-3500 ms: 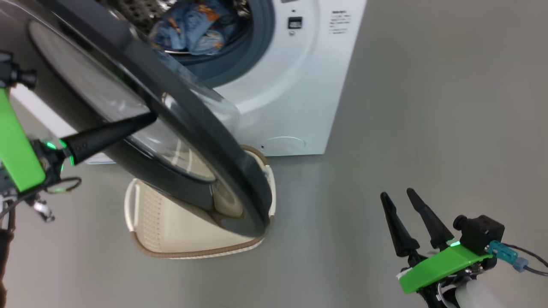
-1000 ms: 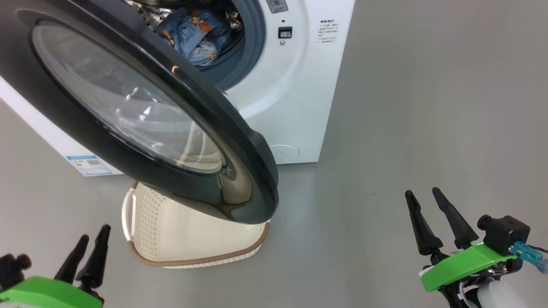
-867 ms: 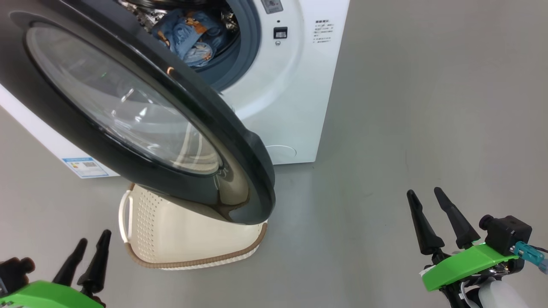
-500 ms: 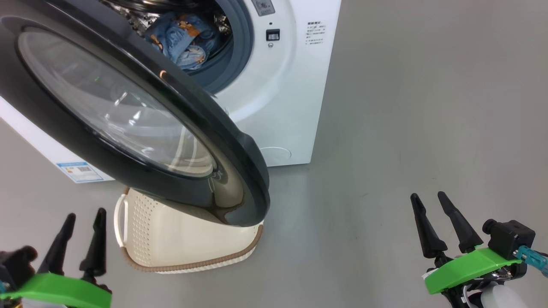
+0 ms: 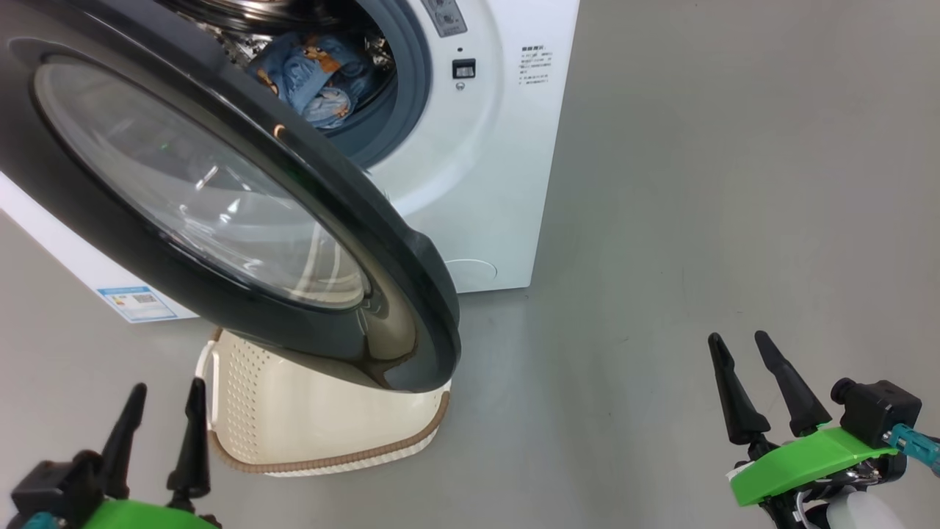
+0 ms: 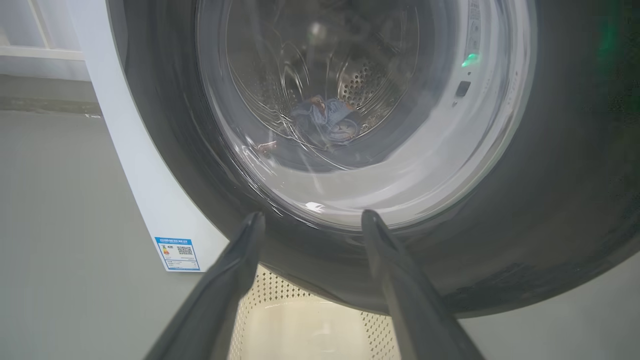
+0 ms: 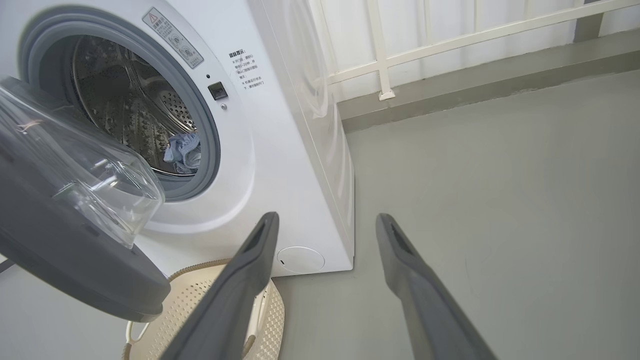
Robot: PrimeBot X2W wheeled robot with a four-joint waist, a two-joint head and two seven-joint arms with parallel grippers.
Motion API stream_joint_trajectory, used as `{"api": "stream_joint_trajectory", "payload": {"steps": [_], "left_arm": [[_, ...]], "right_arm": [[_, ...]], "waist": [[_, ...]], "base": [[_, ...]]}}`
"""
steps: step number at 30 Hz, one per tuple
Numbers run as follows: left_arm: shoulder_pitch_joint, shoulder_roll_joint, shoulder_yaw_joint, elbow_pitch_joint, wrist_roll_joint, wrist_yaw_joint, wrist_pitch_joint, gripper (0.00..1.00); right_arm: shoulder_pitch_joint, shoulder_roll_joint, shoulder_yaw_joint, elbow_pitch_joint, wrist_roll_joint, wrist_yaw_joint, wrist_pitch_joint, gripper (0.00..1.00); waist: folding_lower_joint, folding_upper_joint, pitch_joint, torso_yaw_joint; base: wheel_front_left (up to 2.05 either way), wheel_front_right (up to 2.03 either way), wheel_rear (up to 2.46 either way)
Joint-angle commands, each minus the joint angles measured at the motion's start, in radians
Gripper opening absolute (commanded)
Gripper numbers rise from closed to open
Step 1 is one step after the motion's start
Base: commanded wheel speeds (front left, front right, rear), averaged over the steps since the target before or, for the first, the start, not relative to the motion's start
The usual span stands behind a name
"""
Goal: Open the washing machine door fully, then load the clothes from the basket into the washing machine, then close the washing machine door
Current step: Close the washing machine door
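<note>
The door (image 5: 198,184) hangs half open above the basket (image 5: 308,419), so it needs a push to shut; the clothes (image 5: 316,70) lie inside the washing machine (image 5: 499,162), so loading looks done; the left gripper (image 5: 168,383) and the right gripper (image 5: 736,336) hang low, fingers spread, holding nothing.

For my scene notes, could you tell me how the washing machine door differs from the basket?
The washing machine door is round, glossy black around clear glass; the basket is rectangular, cream, perforated. The door hangs partly open; the basket sits on the floor beneath it. Both are in front of the washing machine.
</note>
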Motion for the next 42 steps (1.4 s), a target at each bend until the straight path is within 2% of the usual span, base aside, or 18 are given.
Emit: {"api": "stream_joint_trajectory", "payload": {"steps": [1,5,17,18,19,20,21,22,26,34,42], "left_arm": [[-0.004,0.008,0.044,-0.018,0.020,-0.002,-0.006,1.00],[0.003,-0.014,0.047,-0.007,0.048,-0.002,-0.006,1.00],[0.005,-0.029,0.054,-0.012,0.054,-0.002,-0.006,1.00],[0.004,-0.033,0.055,-0.010,0.050,-0.002,-0.006,1.00],[0.004,-0.033,0.055,-0.010,0.050,-0.002,-0.006,1.00],[0.004,-0.036,0.056,-0.010,0.048,-0.002,-0.006,1.00],[0.005,-0.039,0.055,-0.009,0.047,-0.002,-0.006,1.00],[0.007,-0.042,0.056,-0.009,0.046,-0.002,-0.006,1.00],[0.014,-0.056,0.066,-0.011,0.042,-0.002,-0.006,1.00],[0.032,-0.095,0.114,-0.036,0.049,-0.002,-0.006,1.00],[0.048,-0.117,0.128,-0.053,0.061,-0.002,-0.006,1.00]], "right_arm": [[0.014,-0.006,0.019,-0.015,-0.010,0.002,-0.012,1.00],[0.016,-0.004,0.019,-0.006,-0.011,0.002,-0.012,1.00],[0.012,-0.003,0.022,-0.001,-0.011,0.002,-0.012,1.00],[0.007,0.000,0.025,0.000,-0.008,0.002,-0.012,0.47],[0.007,0.000,0.025,0.000,-0.008,0.002,-0.012,0.47],[0.004,0.002,0.027,0.000,-0.006,0.002,-0.012,0.29],[0.000,0.005,0.030,-0.002,-0.004,0.002,-0.012,0.03],[-0.004,0.007,0.032,-0.004,-0.002,0.002,-0.012,0.00],[-0.033,0.021,0.048,-0.031,0.014,0.002,-0.012,0.00],[-0.141,0.052,0.101,-0.195,0.055,0.002,-0.012,0.00],[-0.215,0.057,0.235,-0.408,0.066,0.002,-0.012,0.00]], "waist": [[0.0000,-0.0001,0.000,0.002],[0.0000,-0.0001,0.001,0.005],[0.0000,-0.0001,-0.006,0.007],[0.0000,-0.0001,-0.006,0.008],[0.0000,-0.0001,-0.006,0.008],[0.0000,-0.0001,-0.007,0.009],[0.0000,-0.0001,-0.007,0.009],[0.0000,-0.0001,-0.008,0.010],[0.0000,-0.0001,-0.010,0.015],[0.0000,-0.0001,-0.014,0.036],[0.0000,-0.0001,-0.029,0.070]], "base": [[0.00,0.00,0.00],[0.00,0.00,0.00],[0.00,0.00,0.00],[0.00,0.00,0.00],[0.00,0.00,0.00],[0.00,0.00,0.00],[0.00,0.00,0.00],[0.00,0.00,0.00],[0.00,0.00,0.00],[0.00,0.00,0.00],[0.00,0.00,0.00]]}}
